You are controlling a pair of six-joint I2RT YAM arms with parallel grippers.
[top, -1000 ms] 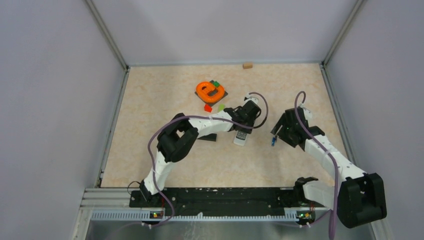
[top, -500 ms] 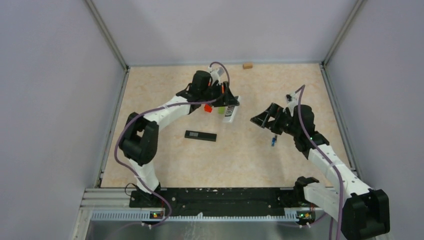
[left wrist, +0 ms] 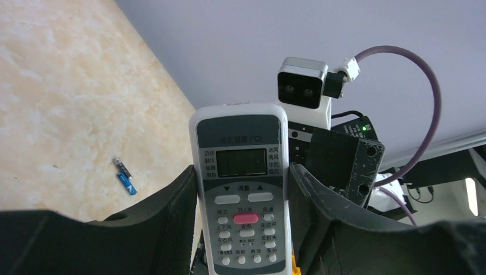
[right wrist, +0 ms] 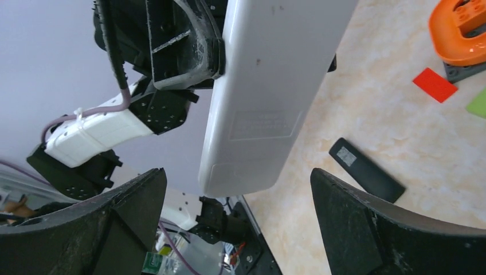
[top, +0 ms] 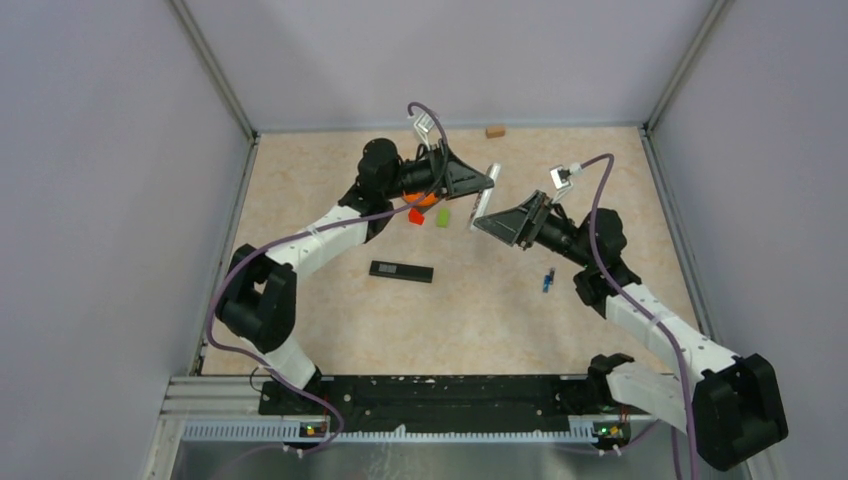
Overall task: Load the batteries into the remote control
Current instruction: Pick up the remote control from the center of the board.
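the left fingers (left wrist: 172, 220) pinch a white rectangular plastic remote control (left wrist: 245, 195) by its two long edges and hold it clear of the beige marbled table (top: 300, 180), in the upper middle of the overhead view. the left wrist view shows its button face: a grey display, a pink key and rows of white keys. the right wrist view shows its plain white back, with a faint label panel and a closed end section.

the right fingers (right wrist: 355, 217) are spread wide. the near end of the remote sits in the gap between them, apart from both.

a tiny blue cylinder battery (top: 548, 282) lies on the table right of centre in the overhead view, well apart from the remote, below the right fingers.

a slim black rectangular bar (top: 401, 271) lies flat near the middle of the table. above it are a flat red block (top: 415, 214) and a light green block (top: 442, 215) side by side. an orange ring-shaped toy (right wrist: 458, 28) on a dark base sits just beyond them. a small tan block (top: 495, 130) rests at the table's top edge.
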